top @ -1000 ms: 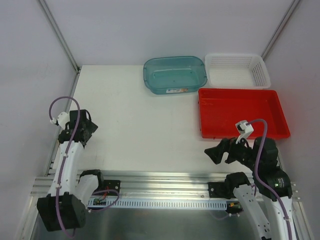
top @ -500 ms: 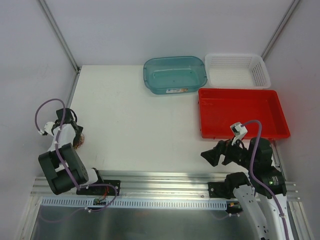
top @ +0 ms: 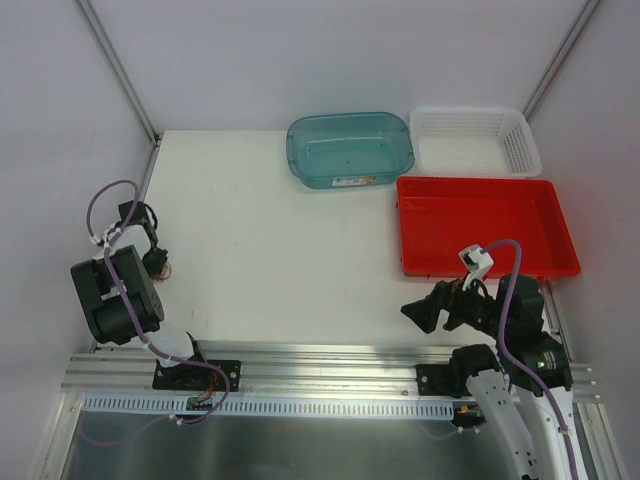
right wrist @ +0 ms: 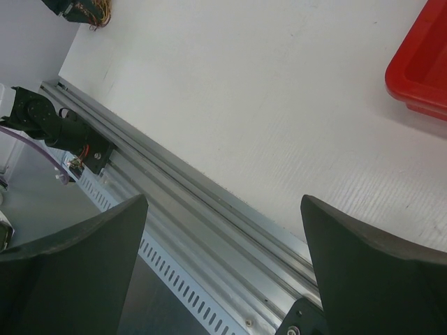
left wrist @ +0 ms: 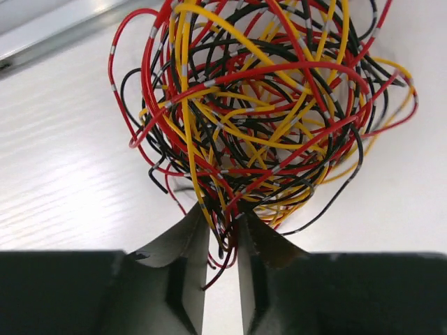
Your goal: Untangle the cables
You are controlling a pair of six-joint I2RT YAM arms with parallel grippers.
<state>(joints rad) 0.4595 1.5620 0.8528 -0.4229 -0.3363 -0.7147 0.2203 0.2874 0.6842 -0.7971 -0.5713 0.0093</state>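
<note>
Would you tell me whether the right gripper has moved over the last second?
Yes, slightly: the right gripper has drawn left and a little toward the near edge, away from the red tray.

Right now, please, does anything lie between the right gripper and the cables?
Nothing visible does. The cables are pinched in the left gripper at the left edge of the table; only its bare top separates them from the open right gripper. The red tray sits farther back.

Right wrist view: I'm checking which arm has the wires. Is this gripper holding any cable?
No, the right gripper stands wide open, with nothing held between its fingers.
</note>
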